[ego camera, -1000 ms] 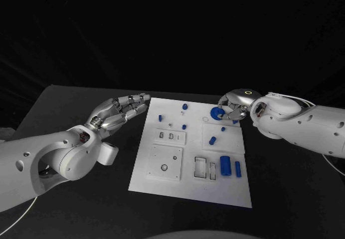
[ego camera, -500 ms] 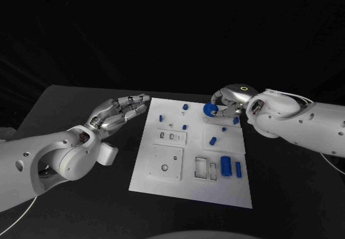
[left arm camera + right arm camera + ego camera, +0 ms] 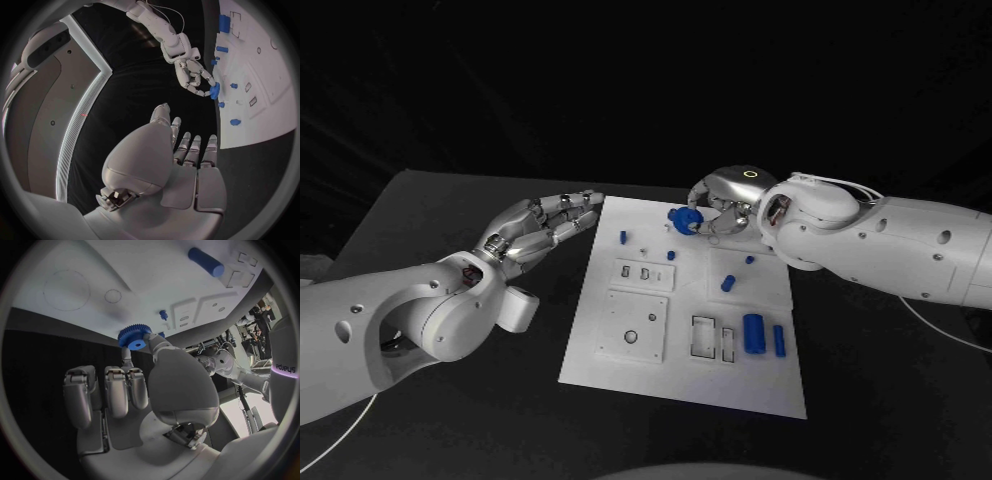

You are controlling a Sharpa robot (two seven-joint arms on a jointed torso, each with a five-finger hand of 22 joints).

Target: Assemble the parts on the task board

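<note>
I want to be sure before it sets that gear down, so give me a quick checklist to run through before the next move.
1. Blue gear held by the right robot hand: ok, pinched at the fingertips.
2. Gear over the task board: ok, above its far end.
3. Gear lined up with its seat: cannot tell.
4. Left robot hand out of the way: ok, open beside the board's left edge, holding nothing.
5. Loose parts clear of the gear: no, a small blue part is right by it.

Blue gear (image 3: 132,337) in right hand (image 3: 153,385)
</note>
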